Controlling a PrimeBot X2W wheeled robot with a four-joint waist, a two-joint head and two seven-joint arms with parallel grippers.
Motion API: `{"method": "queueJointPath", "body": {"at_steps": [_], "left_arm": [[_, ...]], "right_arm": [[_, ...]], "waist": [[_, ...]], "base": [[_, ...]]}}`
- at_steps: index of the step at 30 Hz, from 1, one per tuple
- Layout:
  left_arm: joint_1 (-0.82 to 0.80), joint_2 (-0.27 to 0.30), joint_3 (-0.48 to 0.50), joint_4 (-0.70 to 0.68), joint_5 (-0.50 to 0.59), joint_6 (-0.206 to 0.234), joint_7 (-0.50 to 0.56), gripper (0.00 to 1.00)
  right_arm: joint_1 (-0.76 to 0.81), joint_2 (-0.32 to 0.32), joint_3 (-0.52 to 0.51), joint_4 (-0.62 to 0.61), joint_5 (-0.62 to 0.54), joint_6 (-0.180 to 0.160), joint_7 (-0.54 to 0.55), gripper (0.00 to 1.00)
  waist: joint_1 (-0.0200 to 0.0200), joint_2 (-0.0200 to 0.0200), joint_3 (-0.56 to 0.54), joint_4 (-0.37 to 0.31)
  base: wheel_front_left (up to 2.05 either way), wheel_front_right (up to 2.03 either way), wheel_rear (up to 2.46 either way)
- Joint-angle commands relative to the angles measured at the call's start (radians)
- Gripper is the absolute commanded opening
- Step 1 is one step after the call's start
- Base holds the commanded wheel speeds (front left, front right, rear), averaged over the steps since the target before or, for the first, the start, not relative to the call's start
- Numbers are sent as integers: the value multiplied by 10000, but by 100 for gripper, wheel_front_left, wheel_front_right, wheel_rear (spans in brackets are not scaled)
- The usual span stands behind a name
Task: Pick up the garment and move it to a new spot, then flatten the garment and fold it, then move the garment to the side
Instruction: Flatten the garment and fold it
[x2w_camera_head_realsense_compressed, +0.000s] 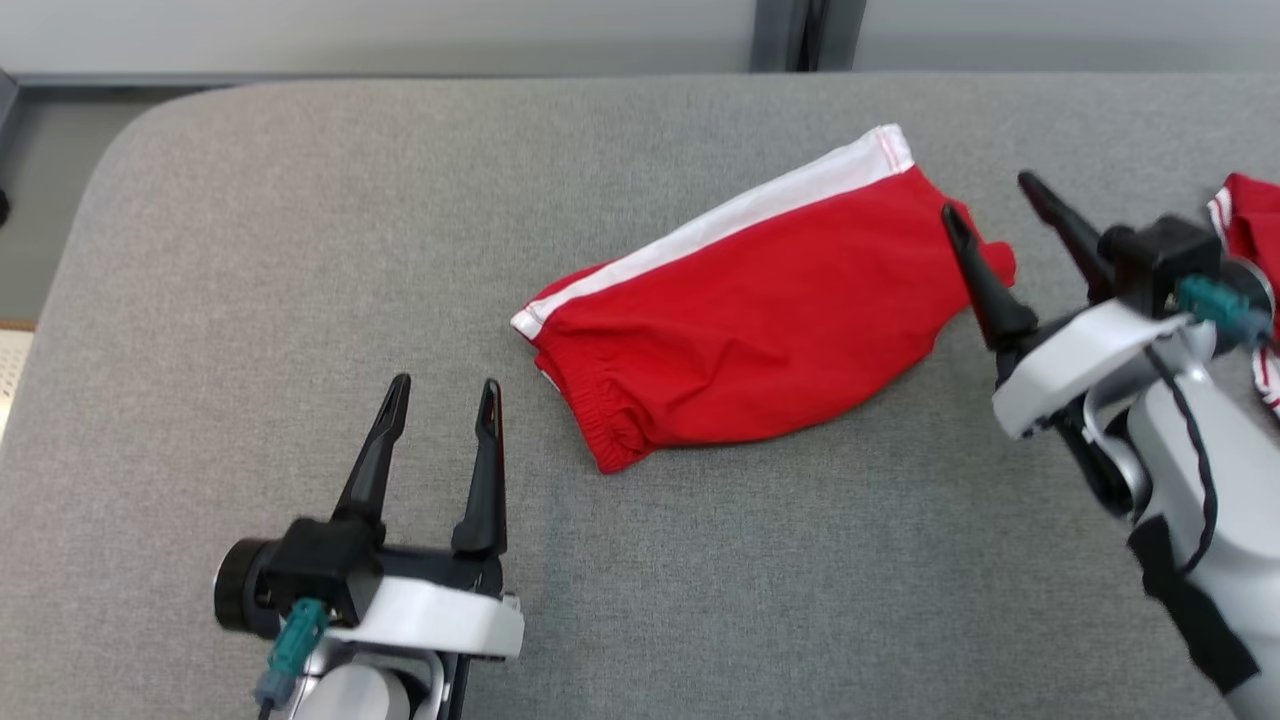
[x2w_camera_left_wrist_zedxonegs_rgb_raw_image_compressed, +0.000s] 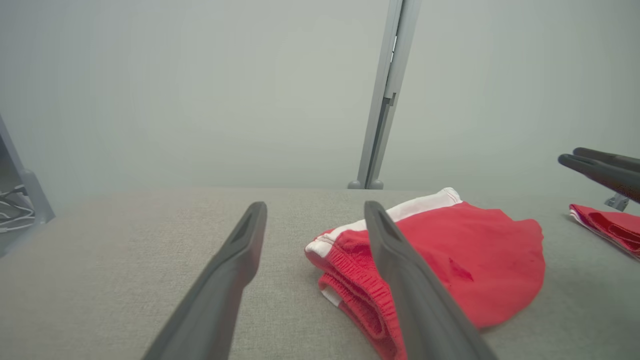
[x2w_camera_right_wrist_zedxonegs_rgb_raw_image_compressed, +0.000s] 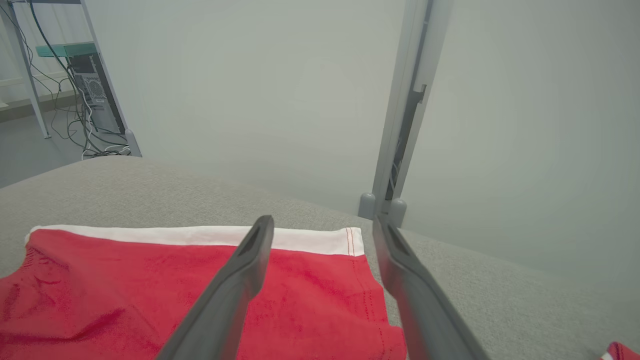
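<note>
The garment (x2w_camera_head_realsense_compressed: 750, 320) is a pair of red shorts with a white side stripe, folded and lying flat on the grey padded table (x2w_camera_head_realsense_compressed: 300, 250). Its elastic waistband points toward my left gripper (x2w_camera_head_realsense_compressed: 445, 400), which stands open just left of it with nothing between the fingers. In the left wrist view the garment (x2w_camera_left_wrist_zedxonegs_rgb_raw_image_compressed: 470, 260) lies partly behind the right finger (x2w_camera_left_wrist_zedxonegs_rgb_raw_image_compressed: 415, 290). My right gripper (x2w_camera_head_realsense_compressed: 990, 210) is open at the garment's right end, raised over its edge. Seen from the right wrist, the garment (x2w_camera_right_wrist_zedxonegs_rgb_raw_image_compressed: 125, 290) spreads below the open gripper (x2w_camera_right_wrist_zedxonegs_rgb_raw_image_compressed: 322, 225).
A second red and white garment (x2w_camera_head_realsense_compressed: 1250, 230) lies at the table's right edge, behind my right arm, and appears as the second garment (x2w_camera_left_wrist_zedxonegs_rgb_raw_image_compressed: 607, 227) in the left wrist view. A grey wall with a vertical post (x2w_camera_head_realsense_compressed: 790, 35) runs behind the table. A rack with cables (x2w_camera_right_wrist_zedxonegs_rgb_raw_image_compressed: 85, 95) stands far left.
</note>
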Motion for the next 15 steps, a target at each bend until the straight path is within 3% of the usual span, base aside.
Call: {"method": "queueJointPath", "body": {"at_steps": [1,6,15], "left_arm": [[152,26,138,-87,282,-26,-36,100],[1025,-554,773,-293,1167,208,-37,100],[1947,-1075,1309,-345,1769,-54,-37,100]], "right_arm": [[273,28,-120,-106,-70,-5,-50,100],[1492,399,-945,-723,-365,-3,-51,100],[3258,931,-2059,-1414,-513,-3,-51,100]], "waist": [[0,-1,-305,-53],[0,-1,-730,-7],[0,-1,-1241,231]], "base": [[0,0,0],[0,0,0],[0,0,0]]}}
